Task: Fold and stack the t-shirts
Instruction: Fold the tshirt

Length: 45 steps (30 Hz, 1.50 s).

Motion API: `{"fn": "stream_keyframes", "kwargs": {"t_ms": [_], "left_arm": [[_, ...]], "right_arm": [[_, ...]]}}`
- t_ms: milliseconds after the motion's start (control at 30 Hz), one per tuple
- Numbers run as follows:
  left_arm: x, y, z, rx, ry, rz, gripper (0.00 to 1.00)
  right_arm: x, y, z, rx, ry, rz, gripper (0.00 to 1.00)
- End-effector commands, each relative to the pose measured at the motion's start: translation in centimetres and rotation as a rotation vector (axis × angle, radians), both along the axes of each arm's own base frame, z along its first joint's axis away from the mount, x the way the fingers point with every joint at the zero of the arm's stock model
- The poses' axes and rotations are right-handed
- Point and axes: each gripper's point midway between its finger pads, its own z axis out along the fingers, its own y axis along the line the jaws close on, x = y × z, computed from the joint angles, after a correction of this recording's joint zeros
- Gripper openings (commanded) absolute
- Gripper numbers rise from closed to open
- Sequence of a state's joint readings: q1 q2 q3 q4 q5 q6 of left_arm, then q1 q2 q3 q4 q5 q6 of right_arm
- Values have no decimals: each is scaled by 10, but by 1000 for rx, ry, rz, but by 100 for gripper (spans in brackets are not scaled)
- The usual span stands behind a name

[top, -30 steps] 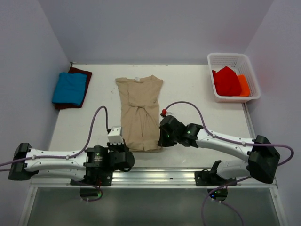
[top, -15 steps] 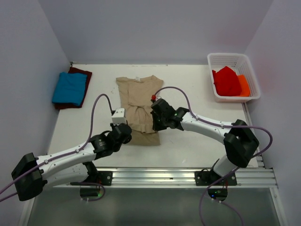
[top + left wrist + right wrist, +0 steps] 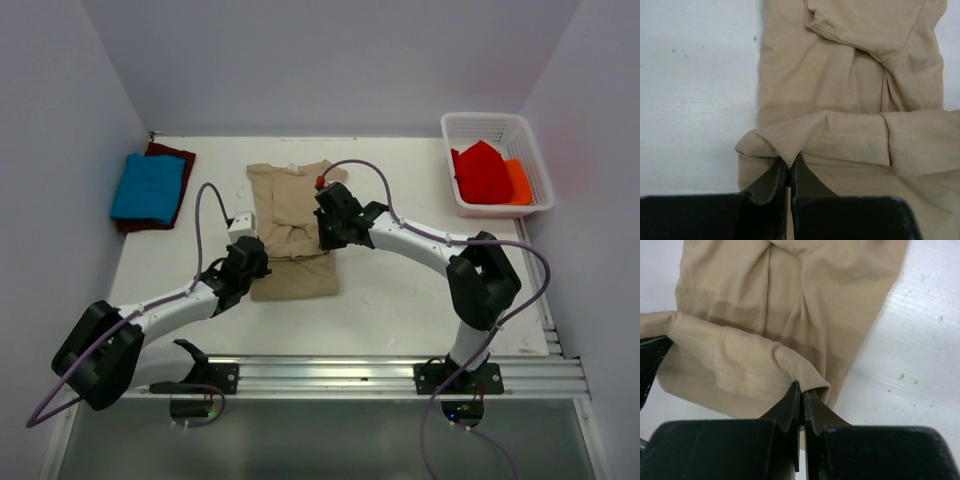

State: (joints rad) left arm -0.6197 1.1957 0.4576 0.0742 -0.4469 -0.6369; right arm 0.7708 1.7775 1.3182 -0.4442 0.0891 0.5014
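Pinching the hem of the tan shirt [image 3: 290, 200], my left gripper [image 3: 788, 167] and right gripper [image 3: 801, 394] each clamp a corner. It lies mid-frame, long axis top to bottom, collar toward the top. Upper left: blue shirt [image 3: 148, 187] on maroon shirt [image 3: 171, 153]. Upper right: basket [image 3: 480, 118] holding red cloth [image 3: 482, 172] and orange cloth [image 3: 518, 182].

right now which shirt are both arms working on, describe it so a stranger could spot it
On the white table, between the two arms, lies the tan t-shirt, its near hem pinched by the left gripper and right gripper. It is the only beige one; the blue shirt and maroon shirt sit folded at far left.
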Motion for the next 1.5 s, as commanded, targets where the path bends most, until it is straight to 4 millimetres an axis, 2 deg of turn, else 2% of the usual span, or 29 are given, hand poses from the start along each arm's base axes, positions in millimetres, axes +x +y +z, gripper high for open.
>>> {"fn": "stream_keyframes", "kwargs": {"t_ms": [0,100,333,400,467,500,533,567,600,633,667,700,733,767,800,833,867,900,933,967,1000,1033,1133,1167,1233,1267,1300,1333,1467], "left_arm": [[36,-14,30,-52,-103,-34,0],[54,-17,35,-56,-108,-41,0],[77,-27,40,-73,-124,-96,0],[86,-28,43,-74,-141,-118,0],[105,-23,52,-97,-173,-109,0],[125,-10,54,-97,-179,-79,0],[137,-7,56,-123,-177,-85,5],[150,-2,59,-142,-182,-78,27],[178,18,68,-163,-186,-20,50],[189,28,70,-172,-169,18,88],[202,44,82,-174,-155,58,93],[205,50,85,-163,-149,69,95],[206,54,93,-150,-161,75,100],[201,56,97,-136,-171,67,100],[194,55,120,-149,-228,53,100],[190,55,129,-154,-258,46,100],[182,55,128,-166,-267,43,100],[175,53,143,-180,-299,23,100],[168,52,140,-180,-281,15,100],[161,53,132,-187,-249,22,100],[153,51,132,-198,-238,12,100],[145,51,127,-201,-219,10,100],[110,47,108,-206,-170,-3,100],[91,47,98,-209,-141,-5,100],[71,43,87,-228,-105,-30,100],[54,43,66,-231,-42,-29,100],[44,39,64,-249,-30,-57,100],[32,39,51,-250,27,-62,100],[1,22,19,-315,171,-144,100]], "right_arm": [[26,0,10,-14,-52,-25,0],[37,-1,7,-26,-53,-42,0],[57,-5,1,-39,-54,-81,0],[70,-8,7,-26,-61,-134,0],[91,-21,1,-26,-52,-210,0],[116,-28,16,8,-77,-284,0],[131,-34,16,8,-80,-322,3],[143,-40,-1,-23,-53,-353,22],[173,-44,21,19,-98,-406,43],[185,-47,10,0,-82,-419,77],[195,-49,31,3,-110,-432,92],[199,-52,38,-5,-128,-431,99],[200,-52,43,-6,-143,-423,99],[197,-55,57,11,-179,-414,99],[194,-56,61,23,-196,-409,99],[196,-56,73,58,-239,-408,99],[183,-62,73,50,-238,-397,99],[177,-63,77,60,-243,-389,99],[172,-63,79,76,-248,-379,99],[160,-67,64,59,-217,-369,99],[149,-65,79,84,-240,-354,99],[136,-68,64,64,-219,-338,99],[105,-60,76,82,-230,-288,99],[91,-59,61,79,-195,-271,99],[73,-54,61,132,-159,-231,99],[62,-55,44,141,-121,-236,99],[57,-55,40,159,-111,-232,99],[47,-51,31,190,-74,-219,99],[26,-44,7,243,29,-206,99]]}}
